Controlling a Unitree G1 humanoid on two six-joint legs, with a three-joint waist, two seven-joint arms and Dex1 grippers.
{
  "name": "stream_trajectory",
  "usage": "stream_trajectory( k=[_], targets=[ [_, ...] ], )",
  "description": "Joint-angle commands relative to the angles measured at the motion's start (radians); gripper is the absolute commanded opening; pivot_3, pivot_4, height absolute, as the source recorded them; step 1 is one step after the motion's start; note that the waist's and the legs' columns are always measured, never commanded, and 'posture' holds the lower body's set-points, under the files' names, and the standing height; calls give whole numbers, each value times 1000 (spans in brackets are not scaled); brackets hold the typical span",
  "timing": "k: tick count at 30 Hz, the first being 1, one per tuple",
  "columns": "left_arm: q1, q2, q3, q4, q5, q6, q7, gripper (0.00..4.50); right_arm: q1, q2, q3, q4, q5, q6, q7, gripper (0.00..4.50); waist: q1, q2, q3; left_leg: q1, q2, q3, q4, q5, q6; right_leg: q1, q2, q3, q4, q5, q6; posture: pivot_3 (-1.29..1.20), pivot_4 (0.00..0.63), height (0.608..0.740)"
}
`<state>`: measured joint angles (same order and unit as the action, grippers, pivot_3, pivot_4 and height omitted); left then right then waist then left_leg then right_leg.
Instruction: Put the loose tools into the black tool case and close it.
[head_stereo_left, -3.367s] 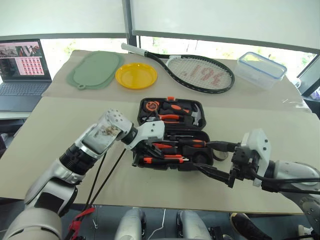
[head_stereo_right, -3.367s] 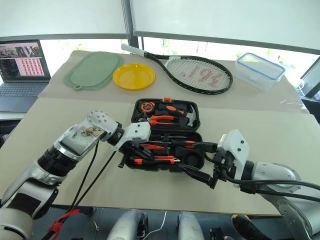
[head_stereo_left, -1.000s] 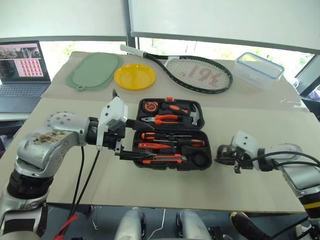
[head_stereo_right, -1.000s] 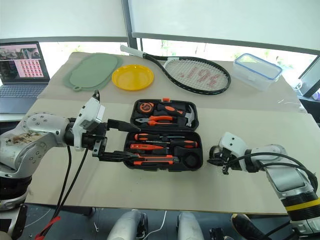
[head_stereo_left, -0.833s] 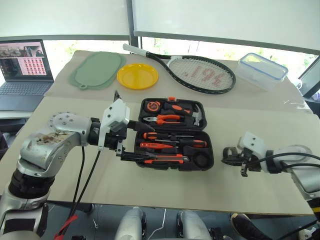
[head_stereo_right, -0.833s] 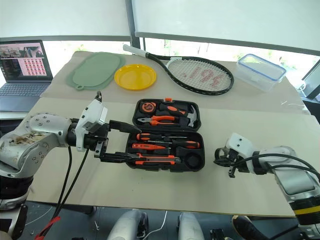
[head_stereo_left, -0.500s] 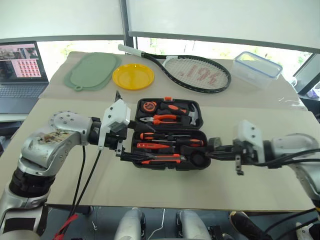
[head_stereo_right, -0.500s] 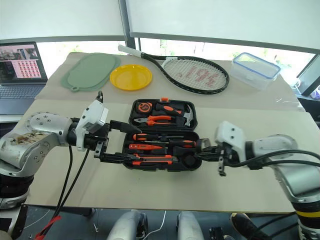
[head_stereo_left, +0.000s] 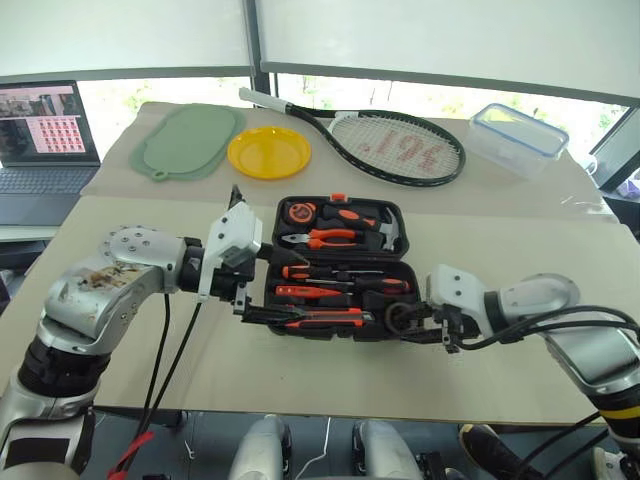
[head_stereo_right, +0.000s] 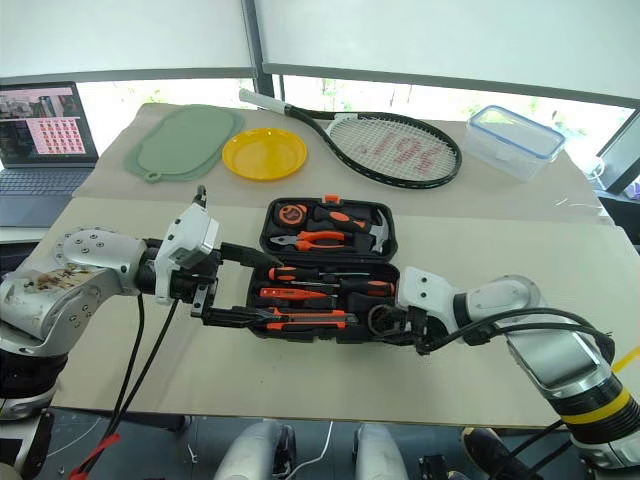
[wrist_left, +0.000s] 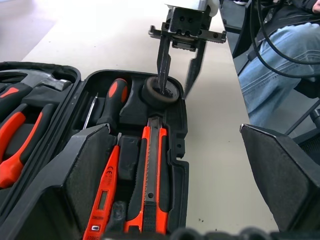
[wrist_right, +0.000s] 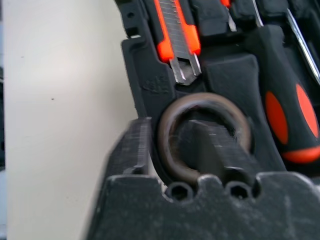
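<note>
The black tool case (head_stereo_left: 408, 268) lies open on the table. Its near half holds two screwdrivers (head_stereo_left: 335, 272), a slim orange one (head_stereo_left: 310, 292) and the utility knife (head_stereo_left: 325, 322). The grey tape roll (wrist_left: 160, 92) sits in the round recess at the near right corner. My right gripper (wrist_left: 175, 90) is open there, one finger in the roll's hole and the other outside the roll's wall (wrist_right: 167, 145). My left gripper (head_stereo_left: 272, 285) stands wide open at the case's left end, one finger over the tray and one along its near edge, holding nothing.
The lid half carries pliers (head_stereo_left: 325, 238), a hammer (head_stereo_left: 392, 230) and a tape measure (head_stereo_left: 300, 212). Behind the case lie a tennis racket (head_stereo_left: 400, 150), a yellow plate (head_stereo_left: 268, 152), a green mat (head_stereo_left: 190, 140) and a clear blue-rimmed box (head_stereo_left: 518, 138). A laptop (head_stereo_left: 40, 125) stands far left.
My right gripper carried the tape roll left from the table beside the case into the corner recess, and its fingers have parted. The left arm has moved back to the case's left end.
</note>
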<state>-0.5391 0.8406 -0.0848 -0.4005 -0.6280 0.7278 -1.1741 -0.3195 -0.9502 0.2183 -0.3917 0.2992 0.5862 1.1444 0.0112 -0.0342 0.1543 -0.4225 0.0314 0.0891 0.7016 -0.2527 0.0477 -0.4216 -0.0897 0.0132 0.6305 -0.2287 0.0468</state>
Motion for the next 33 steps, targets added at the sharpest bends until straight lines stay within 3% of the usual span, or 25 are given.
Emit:
stream_trajectory(
  k=[1,4,5,9,14,17,21,27,28,33],
  targets=[
    [-5,14,27,-22,-8,-2,7,4500,-14,-23,-38,-58,36,21,22,3258,1,0,0,0,0,0,0,0,0,0,0,0,0,0,0,0,150,738],
    [-5,14,24,-18,-6,-2,11,4500,-9,-44,-76,-83,69,43,35,4266,2,0,0,0,0,0,0,0,0,0,-1,0,0,0,0,0,150,738],
    [-3,14,24,-16,-3,-3,14,4500,-10,-53,-101,-87,91,56,38,4397,2,0,0,0,0,0,0,0,0,0,-1,0,0,0,0,0,150,738],
    [17,18,28,15,19,5,45,4500,-15,-67,-222,-72,181,118,27,4397,1,0,0,0,0,0,0,0,0,0,0,0,0,0,0,0,150,738],
    [68,24,41,212,162,-45,165,4500,-3,-36,-387,85,225,174,-68,4397,1,0,0,1,0,0,0,0,0,1,0,0,0,0,0,0,150,738],
    [87,9,49,303,222,-92,219,3787,3,-8,-395,184,180,144,-135,3690,1,0,0,1,0,0,-1,0,0,0,0,0,0,0,0,0,150,738],
    [113,-16,22,357,286,-144,252,2339,-1,25,-330,289,84,71,-195,2331,1,0,0,0,-1,2,-2,0,0,0,-1,0,0,0,0,0,150,738],
    [104,-105,-33,373,341,-166,282,140,-44,78,-194,394,-12,-39,-171,277,0,0,0,0,-1,2,-2,0,0,-1,-1,0,0,1,0,0,150,738],
    [98,-124,-42,374,346,-165,289,4,-60,93,-169,413,-25,-55,-166,37,0,0,0,0,-1,2,-2,0,0,-1,-1,0,0,1,0,0,150,738],
    [77,-188,-68,359,362,-140,309,4,-139,157,-89,475,-77,-109,-141,37,0,0,0,0,-1,2,-2,0,0,-1,-1,0,0,1,0,0,150,738]
  ],
)
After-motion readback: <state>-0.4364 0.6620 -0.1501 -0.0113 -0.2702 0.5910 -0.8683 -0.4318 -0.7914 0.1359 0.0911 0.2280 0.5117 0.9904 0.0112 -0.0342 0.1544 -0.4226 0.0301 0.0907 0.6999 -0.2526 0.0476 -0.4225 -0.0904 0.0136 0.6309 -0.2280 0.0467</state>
